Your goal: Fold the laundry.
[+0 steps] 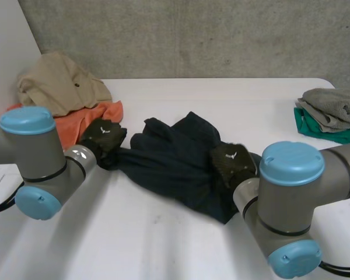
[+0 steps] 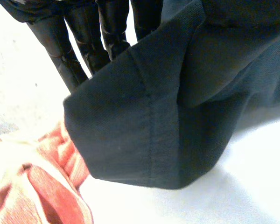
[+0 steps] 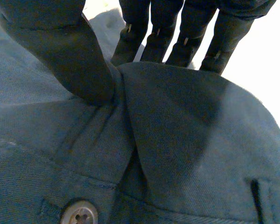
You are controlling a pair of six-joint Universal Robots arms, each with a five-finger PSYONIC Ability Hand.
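Closest in, the left arm (image 1: pixel 38 157) and right arm (image 1: pixel 291 198) reach onto the white tabletop (image 1: pixel 163 245). Between them, at the middle of the tabletop, lies the dark blue garment (image 1: pixel 175 157), rumpled and not yet flat.

The left hand (image 1: pixel 103 137) grasps the end toward the left edge, where the cloth gathers into a bunch. Its wrist view shows a hemmed opening hanging in front of the fingers (image 2: pixel 74 51). The right hand (image 1: pixel 232 163) pinches a fold of the other end between thumb (image 3: pixel 60 56) and fingers (image 3: pixel 177 37). A button (image 3: pixel 79 214) sits close by, so this end is probably a waistband.

A tan garment (image 1: pixel 61 87) on an orange cloth (image 1: pixel 90 119) sits at the far left corner. A grey cloth (image 1: pixel 332 108) on a green cloth (image 1: pixel 326 131) lies at the right edge.

The step in hand looks like gripping both ends to spread the garment, with no fold made. The next move calls for drawing the hands apart evenly until the cloth lies flat, without dragging the orange cloth just beside the left hand.
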